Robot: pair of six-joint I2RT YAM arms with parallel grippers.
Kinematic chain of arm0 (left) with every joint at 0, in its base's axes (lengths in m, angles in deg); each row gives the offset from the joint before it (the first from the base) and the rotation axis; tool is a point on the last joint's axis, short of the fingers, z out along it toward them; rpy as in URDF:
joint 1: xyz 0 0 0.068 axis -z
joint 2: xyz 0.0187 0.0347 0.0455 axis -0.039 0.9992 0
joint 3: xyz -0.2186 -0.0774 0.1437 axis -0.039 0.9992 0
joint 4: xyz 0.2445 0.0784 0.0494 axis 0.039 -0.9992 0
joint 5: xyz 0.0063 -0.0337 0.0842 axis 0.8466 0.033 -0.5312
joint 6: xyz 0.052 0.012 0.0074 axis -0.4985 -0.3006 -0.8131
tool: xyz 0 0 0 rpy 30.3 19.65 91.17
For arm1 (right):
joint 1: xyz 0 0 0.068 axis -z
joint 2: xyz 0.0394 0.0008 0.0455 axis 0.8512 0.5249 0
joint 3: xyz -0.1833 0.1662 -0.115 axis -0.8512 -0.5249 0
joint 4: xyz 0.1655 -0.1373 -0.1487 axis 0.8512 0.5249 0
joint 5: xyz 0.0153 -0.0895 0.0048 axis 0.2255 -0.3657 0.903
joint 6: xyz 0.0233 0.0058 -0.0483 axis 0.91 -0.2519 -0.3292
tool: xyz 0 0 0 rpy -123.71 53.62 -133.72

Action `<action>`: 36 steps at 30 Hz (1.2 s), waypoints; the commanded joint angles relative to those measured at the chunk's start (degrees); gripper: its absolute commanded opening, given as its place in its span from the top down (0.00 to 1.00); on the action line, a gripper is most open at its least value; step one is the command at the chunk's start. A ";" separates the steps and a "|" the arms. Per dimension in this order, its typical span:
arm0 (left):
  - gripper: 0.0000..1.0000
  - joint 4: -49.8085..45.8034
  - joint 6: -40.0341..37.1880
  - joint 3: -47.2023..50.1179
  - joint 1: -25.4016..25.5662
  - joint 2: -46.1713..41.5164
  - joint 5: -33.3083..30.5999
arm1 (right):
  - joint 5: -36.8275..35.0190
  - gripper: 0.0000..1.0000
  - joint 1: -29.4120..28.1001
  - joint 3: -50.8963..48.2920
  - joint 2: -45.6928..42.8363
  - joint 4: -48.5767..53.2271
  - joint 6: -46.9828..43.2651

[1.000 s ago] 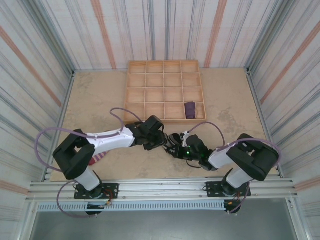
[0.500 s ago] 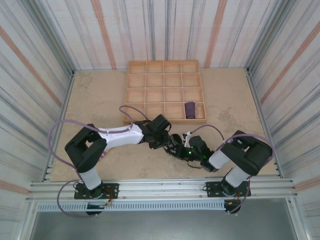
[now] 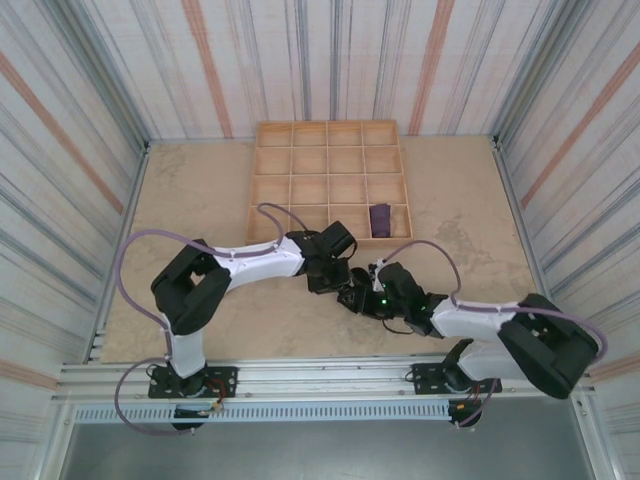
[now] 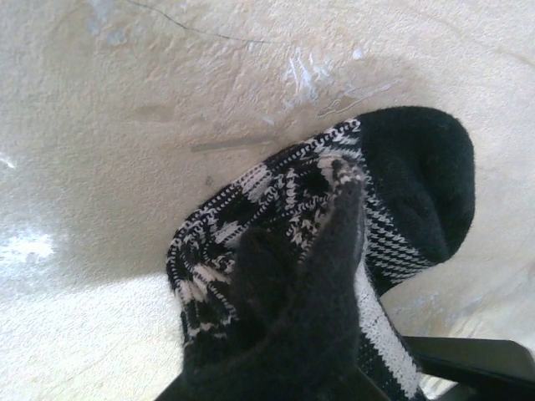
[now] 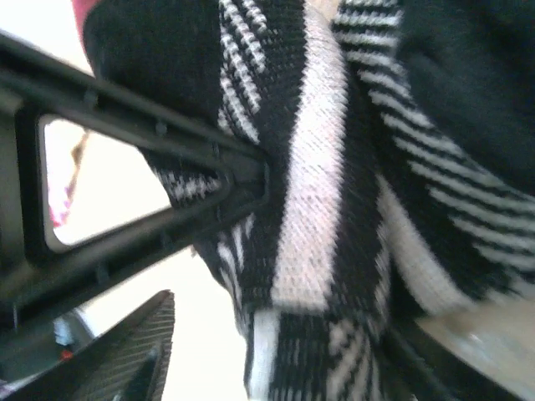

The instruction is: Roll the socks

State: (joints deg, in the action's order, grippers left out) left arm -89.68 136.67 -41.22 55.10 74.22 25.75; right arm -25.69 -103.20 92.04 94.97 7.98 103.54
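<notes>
The black-and-white striped sock lies bunched on the table between the two grippers. In the left wrist view its black toe rests on the table, and its black cuff rises into the jaws and covers them. My left gripper is shut on that sock. My right gripper is open, and the striped fabric sits close between its spread fingers. A left-gripper finger presses into the sock there. A purple sock lies rolled in a tray compartment.
The wooden compartment tray stands at the back middle of the table, just beyond both grippers. Corrugated walls close in the table on three sides. Bare tabletop lies to the left and right of the tray.
The left gripper moved right and closed on the striped sock. The right gripper let go and opened. The right arm's elbow swung out to the right.
</notes>
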 commanded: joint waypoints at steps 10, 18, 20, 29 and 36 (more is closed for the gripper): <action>0.94 -20.44 -4.60 -8.13 -1.40 7.35 1.70 | -27.27 0.27 -12.08 9.89 -14.03 36.69 -21.03; 0.91 -21.33 -5.59 -10.01 -1.98 9.10 3.79 | -49.21 0.28 -28.31 7.07 -8.52 18.93 -33.51; 0.91 -21.15 -5.70 -9.93 -2.07 9.08 4.01 | -51.83 0.28 -29.13 6.87 -5.61 14.82 -36.11; 0.88 -19.79 -5.33 -8.75 -2.62 8.55 5.39 | -53.37 0.28 -29.05 7.32 6.22 3.81 -38.61; 0.87 -18.39 -5.18 -7.23 -2.97 7.56 6.21 | -54.52 0.38 -28.88 7.39 14.25 3.18 -34.24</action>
State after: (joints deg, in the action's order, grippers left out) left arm -104.67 132.14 -51.32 52.41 80.39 32.28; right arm -78.19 -131.94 99.80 106.95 12.29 67.30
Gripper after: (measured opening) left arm 0.162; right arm 0.630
